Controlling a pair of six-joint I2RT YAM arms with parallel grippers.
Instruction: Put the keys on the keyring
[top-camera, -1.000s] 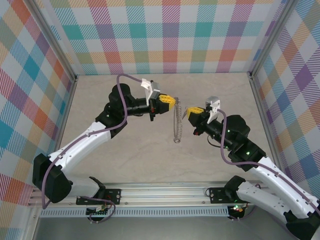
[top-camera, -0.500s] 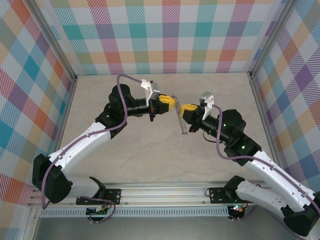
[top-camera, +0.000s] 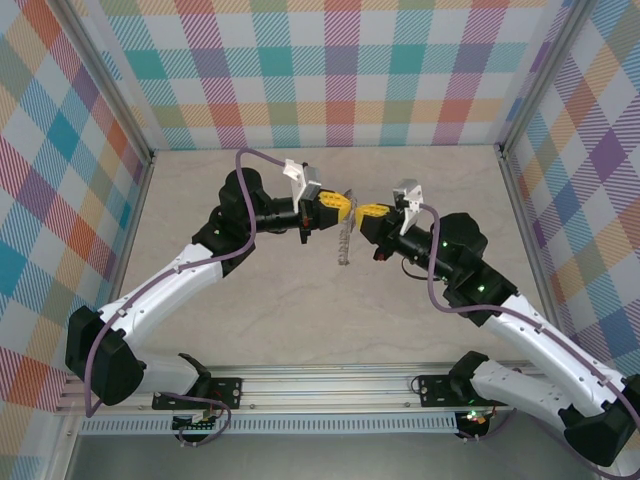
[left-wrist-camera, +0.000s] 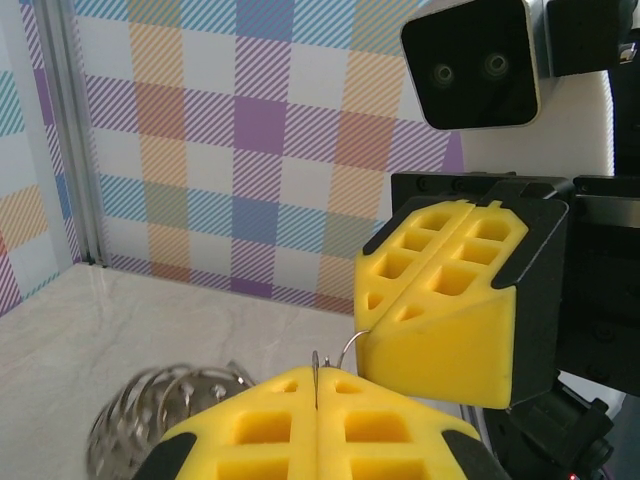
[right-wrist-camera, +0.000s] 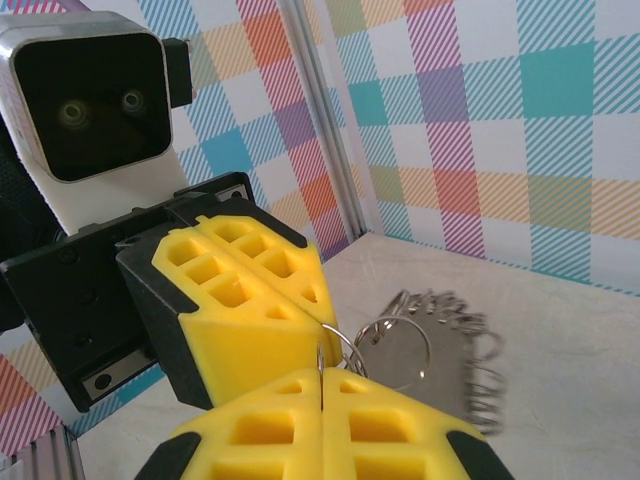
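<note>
Above the surface (top-camera: 250, 300) the left pincer (top-camera: 345, 205) and right pincer (top-camera: 364, 211) meet tip to tip, each clamped on the keyring (top-camera: 345, 245) wire, with the hoop dangling below.

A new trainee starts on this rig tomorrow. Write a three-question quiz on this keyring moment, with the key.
1. True or false: the left gripper and the right gripper both stand open.
2. The keyring is: A lying flat, B hanging from the left gripper, C held by nothing.
3. Fill in: both grippers' fingers are coloured ____.
Key: 1 false, both are shut; 2 B; 3 yellow.
</note>
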